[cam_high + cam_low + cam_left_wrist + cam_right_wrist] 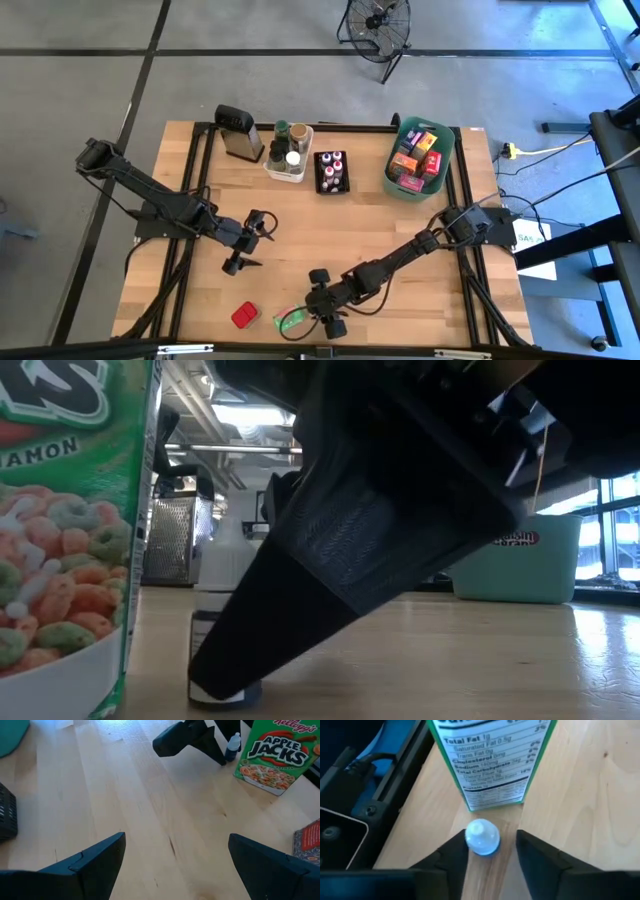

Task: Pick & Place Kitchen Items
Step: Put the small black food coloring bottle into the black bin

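Front edge: one green cereal box (489, 760), one white-capped bottle (482, 837), one red packet (244, 316). Right gripper (490, 855) open astride bottle; left gripper (172, 855) open, empty.

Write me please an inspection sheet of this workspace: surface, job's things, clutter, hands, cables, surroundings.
Surface: wooden table, no spill seen.
Job's things: green cereal box and small white-capped bottle stand at the front edge; red packet lies nearby; packets fill the teal bin; jars in the white bin; small bottles in the black bin.
Clutter: grater at the back.
Hands: right hand open, fingers either side of the bottle; left hand open over bare wood.
Cables: yellow cord on the floor.
Surroundings: floor fan behind the table.
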`<action>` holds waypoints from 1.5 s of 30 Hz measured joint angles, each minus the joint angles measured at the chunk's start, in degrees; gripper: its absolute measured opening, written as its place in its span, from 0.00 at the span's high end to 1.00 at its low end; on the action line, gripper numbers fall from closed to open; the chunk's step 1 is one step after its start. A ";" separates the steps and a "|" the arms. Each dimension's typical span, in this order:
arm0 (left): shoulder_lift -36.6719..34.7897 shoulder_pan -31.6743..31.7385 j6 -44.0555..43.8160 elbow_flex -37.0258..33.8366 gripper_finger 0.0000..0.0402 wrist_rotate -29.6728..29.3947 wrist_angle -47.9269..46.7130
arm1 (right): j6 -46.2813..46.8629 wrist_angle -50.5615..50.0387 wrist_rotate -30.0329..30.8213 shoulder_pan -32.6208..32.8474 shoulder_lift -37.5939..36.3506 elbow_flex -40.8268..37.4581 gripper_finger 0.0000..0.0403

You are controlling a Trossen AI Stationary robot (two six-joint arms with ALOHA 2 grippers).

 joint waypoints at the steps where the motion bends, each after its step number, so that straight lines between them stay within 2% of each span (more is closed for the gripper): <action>1: 0.00 0.00 0.35 0.00 0.13 0.00 0.01 | 0.01 0.00 -0.07 -0.01 0.00 0.00 0.61; 5: 0.00 0.00 1.93 0.00 0.13 -0.04 0.10 | 0.25 0.00 -1.09 0.24 -0.01 0.00 0.71; 9: 0.00 0.00 2.18 0.00 0.13 -0.24 0.10 | 1.96 0.04 -2.38 0.27 -0.02 0.00 0.78; 17: 0.00 0.00 2.99 0.00 0.13 -0.29 0.05 | 3.47 0.48 -3.11 0.24 -0.02 0.00 0.80; 22: 0.00 0.00 2.95 0.00 0.13 -0.29 -1.14 | 3.49 -1.89 -1.56 0.24 -0.88 -0.02 0.80; 28: 0.00 0.00 -0.24 0.00 0.13 0.06 -1.61 | 5.94 -14.95 7.02 -0.42 -6.03 -0.04 0.80; 36: 0.00 0.00 -8.23 0.00 0.13 0.28 -1.73 | 7.31 -36.16 25.47 -3.95 -16.06 -0.04 0.80; 40: 0.00 -0.13 -11.53 0.00 0.13 1.86 -2.29 | 1.89 -38.23 30.78 -7.46 -20.40 -0.99 0.80; 45: 0.00 -1.37 -13.72 0.00 0.13 2.27 -3.03 | -4.90 -34.37 29.40 -14.44 -24.57 -4.90 0.80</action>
